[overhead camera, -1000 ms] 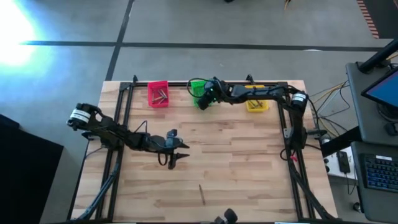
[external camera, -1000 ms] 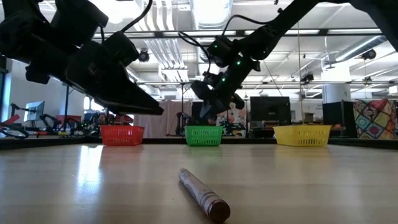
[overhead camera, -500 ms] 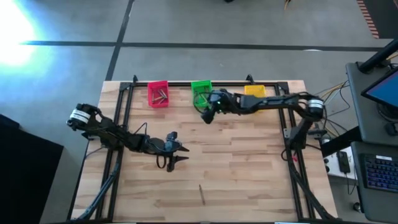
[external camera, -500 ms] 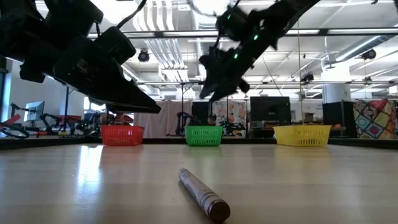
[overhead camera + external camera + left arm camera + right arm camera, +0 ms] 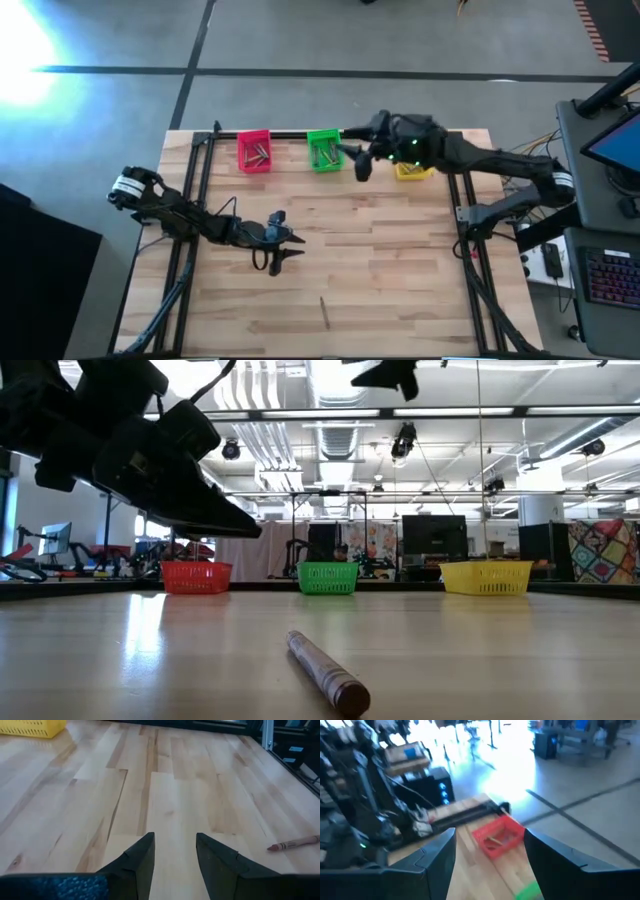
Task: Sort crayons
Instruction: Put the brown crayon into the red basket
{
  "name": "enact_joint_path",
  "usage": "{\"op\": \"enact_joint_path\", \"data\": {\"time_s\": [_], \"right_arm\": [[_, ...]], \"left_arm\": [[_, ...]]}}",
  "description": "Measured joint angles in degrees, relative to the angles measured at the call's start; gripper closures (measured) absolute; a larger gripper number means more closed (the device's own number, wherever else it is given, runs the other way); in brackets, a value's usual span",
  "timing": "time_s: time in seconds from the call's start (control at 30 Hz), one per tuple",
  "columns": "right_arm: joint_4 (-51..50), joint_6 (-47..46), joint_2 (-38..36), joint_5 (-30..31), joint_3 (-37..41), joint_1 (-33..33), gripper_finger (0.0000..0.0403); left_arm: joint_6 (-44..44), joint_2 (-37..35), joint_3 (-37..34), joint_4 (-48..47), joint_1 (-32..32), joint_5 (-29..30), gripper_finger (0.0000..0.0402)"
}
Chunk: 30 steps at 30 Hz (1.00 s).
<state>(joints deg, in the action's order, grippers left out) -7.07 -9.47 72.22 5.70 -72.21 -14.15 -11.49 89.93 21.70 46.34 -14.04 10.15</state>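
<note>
One reddish-brown crayon (image 5: 324, 311) lies flat on the wood near the table's front edge; the low view shows it close up (image 5: 325, 670), and the left wrist view shows it off to one side (image 5: 295, 843). More crayons lie in the pink bin (image 5: 254, 152) and the green bin (image 5: 323, 150). My left gripper (image 5: 285, 247) hovers over the table's middle left, farther back than the loose crayon, open (image 5: 175, 847) with nothing between its fingers. My right gripper (image 5: 357, 163) hangs high beside the green bin, open (image 5: 490, 850) and empty.
The pink, green and yellow (image 5: 412, 168) bins stand in a row along the far edge, the yellow one partly under my right arm. A black frame rail (image 5: 190, 200) runs down each side of the table. Bare wood lies between the bins and the loose crayon.
My right gripper has left the spot over the green bin, risen steeply and swung toward the table's right, ending up high beside the green bin. The loose crayon has stayed where it was.
</note>
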Motion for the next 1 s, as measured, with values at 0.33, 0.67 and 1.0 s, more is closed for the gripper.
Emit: {"op": "enact_joint_path", "data": {"time_s": [0.33,0.67,1.0], "right_arm": [[-16.20,6.93,1.93,-9.01,-3.95,-0.51,0.0354],[-33.06,11.06,4.20,-8.73,-18.97,-3.36,0.0280],[-50.02,11.28,10.92,-6.10,-27.49,-5.06,0.0272]], "left_arm": [[-0.59,0.00,0.12,-0.11,0.00,0.00,0.0275],[-1.05,0.00,0.12,-0.45,0.00,-0.05,0.0275],[-1.05,0.00,0.12,-0.67,0.04,-0.09,0.0275]]}}
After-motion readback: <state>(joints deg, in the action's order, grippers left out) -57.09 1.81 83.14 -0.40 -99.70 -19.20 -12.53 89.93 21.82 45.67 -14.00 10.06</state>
